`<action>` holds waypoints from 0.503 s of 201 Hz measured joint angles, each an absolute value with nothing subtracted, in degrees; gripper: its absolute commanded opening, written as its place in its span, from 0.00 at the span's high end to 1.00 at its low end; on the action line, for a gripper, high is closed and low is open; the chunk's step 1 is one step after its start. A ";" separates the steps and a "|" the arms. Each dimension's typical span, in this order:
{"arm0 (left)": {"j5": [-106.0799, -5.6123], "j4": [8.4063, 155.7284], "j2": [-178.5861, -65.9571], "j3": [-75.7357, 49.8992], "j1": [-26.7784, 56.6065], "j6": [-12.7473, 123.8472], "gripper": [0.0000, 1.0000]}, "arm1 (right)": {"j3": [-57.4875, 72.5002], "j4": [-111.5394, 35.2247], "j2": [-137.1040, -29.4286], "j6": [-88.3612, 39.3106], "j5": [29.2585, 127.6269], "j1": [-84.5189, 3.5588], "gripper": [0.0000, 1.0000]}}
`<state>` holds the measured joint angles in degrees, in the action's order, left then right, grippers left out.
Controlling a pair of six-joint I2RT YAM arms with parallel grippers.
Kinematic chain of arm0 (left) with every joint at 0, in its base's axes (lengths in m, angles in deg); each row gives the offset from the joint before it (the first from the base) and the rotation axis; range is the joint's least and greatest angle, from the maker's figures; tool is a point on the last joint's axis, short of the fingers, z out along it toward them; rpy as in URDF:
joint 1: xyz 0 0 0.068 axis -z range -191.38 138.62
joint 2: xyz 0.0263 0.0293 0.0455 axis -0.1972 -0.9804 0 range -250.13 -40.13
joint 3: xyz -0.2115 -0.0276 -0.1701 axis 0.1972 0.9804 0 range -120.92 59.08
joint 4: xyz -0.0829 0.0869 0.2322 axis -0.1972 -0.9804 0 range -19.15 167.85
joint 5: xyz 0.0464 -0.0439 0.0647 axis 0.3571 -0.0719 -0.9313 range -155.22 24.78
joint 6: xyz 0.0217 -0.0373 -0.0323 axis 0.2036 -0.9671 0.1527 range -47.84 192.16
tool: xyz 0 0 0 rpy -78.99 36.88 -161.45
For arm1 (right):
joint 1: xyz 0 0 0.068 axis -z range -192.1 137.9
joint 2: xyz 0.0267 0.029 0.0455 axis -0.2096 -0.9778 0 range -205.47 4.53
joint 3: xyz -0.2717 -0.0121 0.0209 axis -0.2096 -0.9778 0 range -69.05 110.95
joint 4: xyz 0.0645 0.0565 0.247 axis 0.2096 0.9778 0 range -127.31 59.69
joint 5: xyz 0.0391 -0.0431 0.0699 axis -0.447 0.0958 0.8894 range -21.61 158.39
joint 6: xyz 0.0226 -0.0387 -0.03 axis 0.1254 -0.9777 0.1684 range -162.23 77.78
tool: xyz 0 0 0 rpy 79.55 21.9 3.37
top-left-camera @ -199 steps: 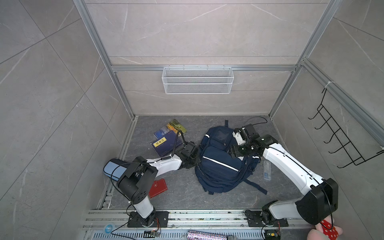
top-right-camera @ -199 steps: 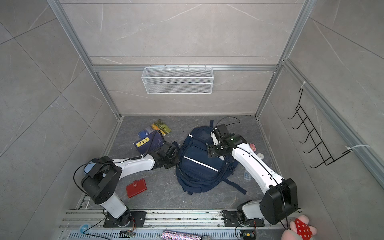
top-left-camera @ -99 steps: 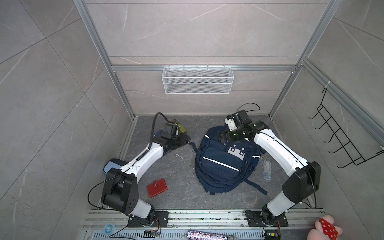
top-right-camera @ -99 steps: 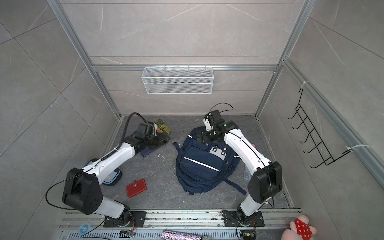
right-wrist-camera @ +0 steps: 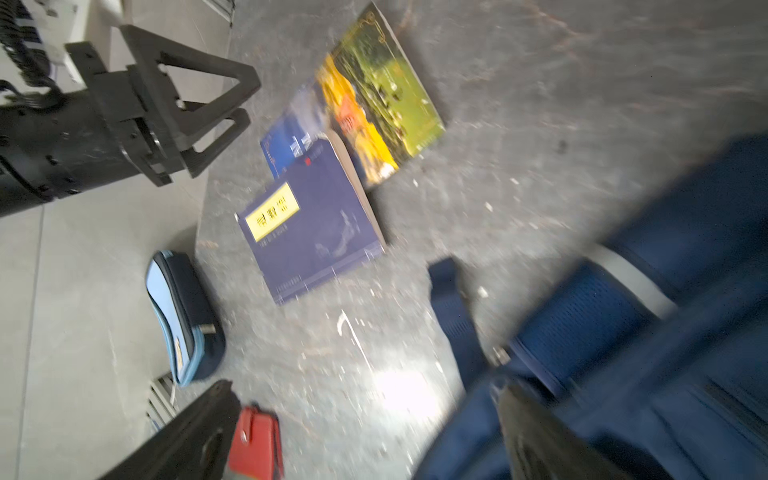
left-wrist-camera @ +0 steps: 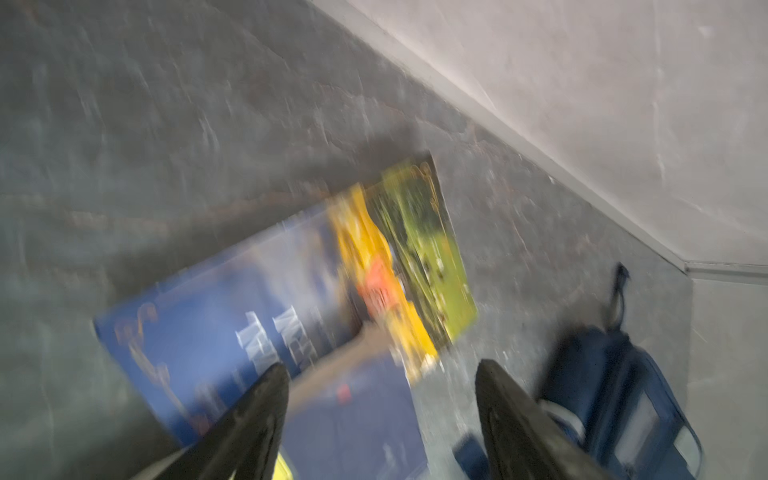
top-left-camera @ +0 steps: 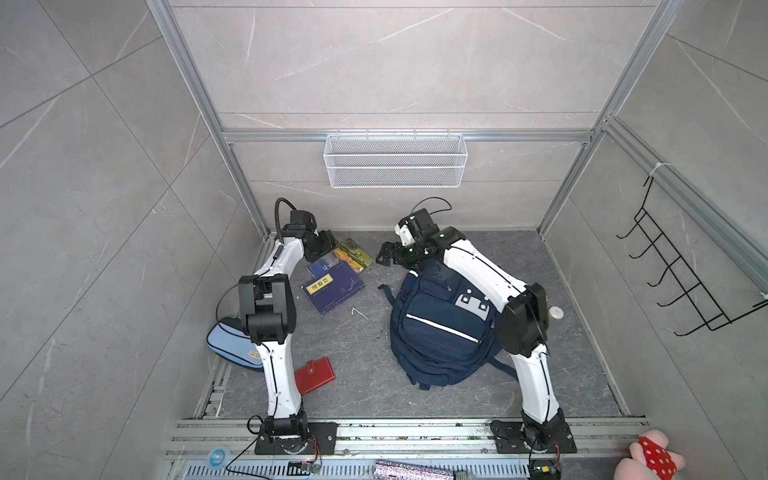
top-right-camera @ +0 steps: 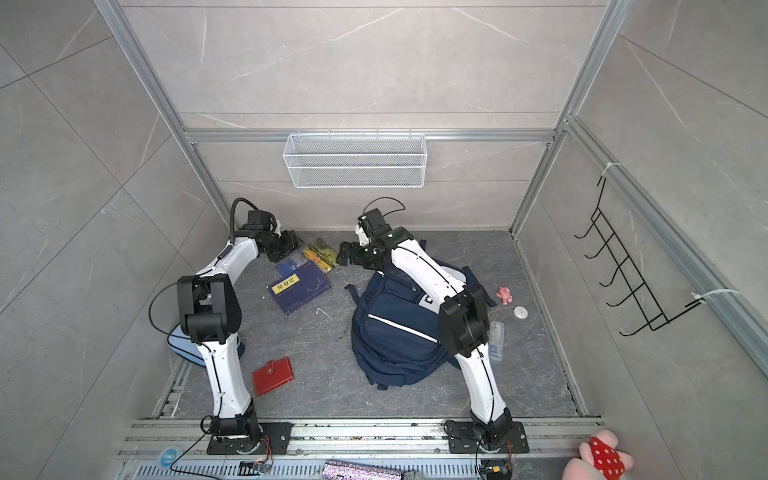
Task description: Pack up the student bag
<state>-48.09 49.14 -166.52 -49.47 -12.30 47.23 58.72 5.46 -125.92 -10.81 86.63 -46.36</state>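
The student bag (top-left-camera: pixel 440 328) (top-right-camera: pixel 395 332), a navy backpack with a white stripe, lies flat on the grey floor right of centre; it also shows in the left wrist view (left-wrist-camera: pixel 615 395) and the right wrist view (right-wrist-camera: pixel 644 332). My right gripper (top-left-camera: pixel 384 255) (top-right-camera: pixel 345 253) (right-wrist-camera: pixel 368 388) hovers open just beyond the bag's top left corner, holding nothing. My left gripper (top-left-camera: pixel 328 245) (top-right-camera: pixel 293 243) (left-wrist-camera: pixel 380 370) (right-wrist-camera: pixel 249 99) hangs open and empty over a pile of books at the back left. The navy book (top-left-camera: pixel 332 289) (right-wrist-camera: pixel 311 228) with a yellow label lies on top.
A yellow-green book (top-left-camera: pixel 353 253) (left-wrist-camera: pixel 415 249) and a blue book (left-wrist-camera: pixel 208 332) lie under the navy one. A light-blue pencil case (top-left-camera: pixel 230 345) and red wallet (top-left-camera: pixel 313 374) lie front left. A clear case (top-right-camera: pixel 496 338), pink toy (top-right-camera: pixel 504 294) and white disc (top-right-camera: pixel 520 312) lie right of the bag.
Both grippers have left the bag. The left one opened and swung back over the books. The right one opened wider and moved past the bag's top, toward the left.
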 measured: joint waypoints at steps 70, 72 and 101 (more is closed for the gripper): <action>-44.57 46.23 -175.06 -53.14 -15.06 49.70 0.34 | 101.16 12.19 -157.83 -0.27 87.96 -47.08 0.03; -44.35 46.32 -174.87 -52.33 -15.04 49.68 0.34 | 100.77 12.14 -157.92 -0.03 87.96 -47.08 0.03; -42.52 49.75 -169.75 -42.69 -14.82 48.78 0.36 | 88.36 6.68 -156.50 2.09 88.20 -47.23 0.03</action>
